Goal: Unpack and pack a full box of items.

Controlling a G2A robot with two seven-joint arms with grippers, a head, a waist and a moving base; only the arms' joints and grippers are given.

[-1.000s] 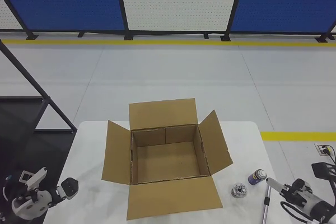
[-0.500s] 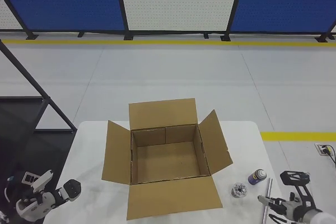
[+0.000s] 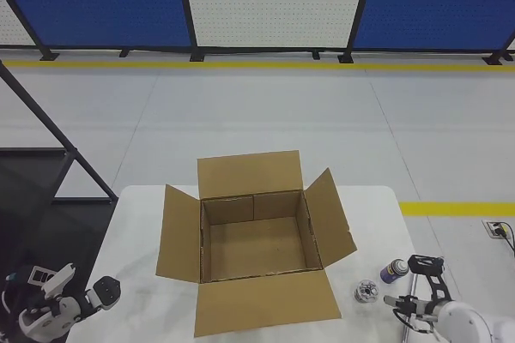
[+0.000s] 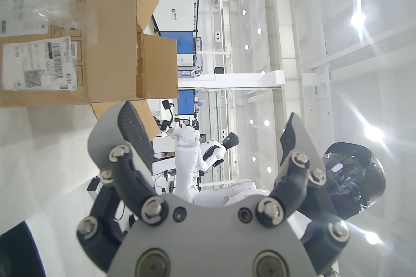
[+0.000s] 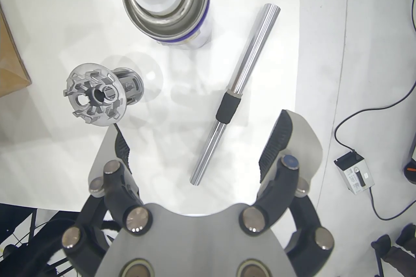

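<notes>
The right tool [image 5: 203,125], wide open and empty, hangs over the steel rod [image 5: 250,54] at the desk's [image 3: 137,249] near right, the rod running lengthwise under the gap between its fingers [image 5: 276,142]; the left tool [image 4: 211,119], also open and empty, is well apart.

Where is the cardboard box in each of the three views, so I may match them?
Top view: the cardboard box stands open in the middle of the white table.
Left wrist view: the cardboard box, labels facing the camera, beyond the left end effector.
Right wrist view: one flap corner beside the metal hub.
Shared landmark: the white table.
</notes>
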